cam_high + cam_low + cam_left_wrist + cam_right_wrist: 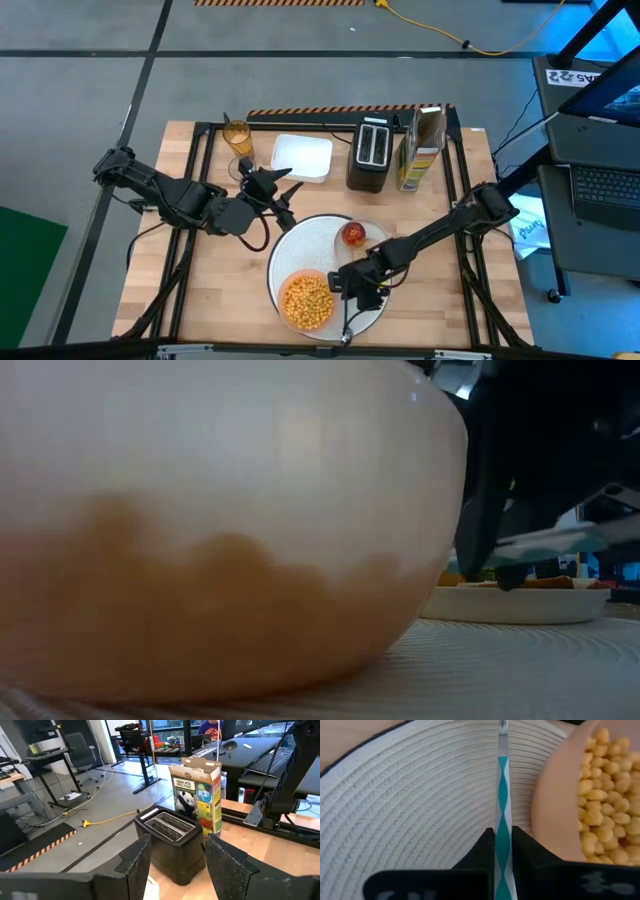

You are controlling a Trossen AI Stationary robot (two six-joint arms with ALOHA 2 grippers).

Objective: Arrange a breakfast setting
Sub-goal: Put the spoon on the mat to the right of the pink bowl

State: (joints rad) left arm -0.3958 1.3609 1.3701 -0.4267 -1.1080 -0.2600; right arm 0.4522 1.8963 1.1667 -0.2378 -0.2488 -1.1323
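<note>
The round white placemat lies at the table's near middle. On it stand the orange bowl of yellow cereal puffs and the small pale plate with the red apple. I cannot make out the bagel. My right gripper is just right of the bowl, shut on the spoon, which has a teal-and-white handle. My left gripper is open and empty above the table, left of the placemat and near the white tray. My right gripper pinches the spoon's teal-and-white handle between its two fingers. The spoon runs on forward past the fingertips, along the fingers, over the placemat beside the bowl's rim. In the low view the handle shows beside the bowl, clear of the mat.
The black toaster, a cereal box, the white rectangular tray and a glass of orange drink stand along the far edge. Bare wood lies left of the placemat.
</note>
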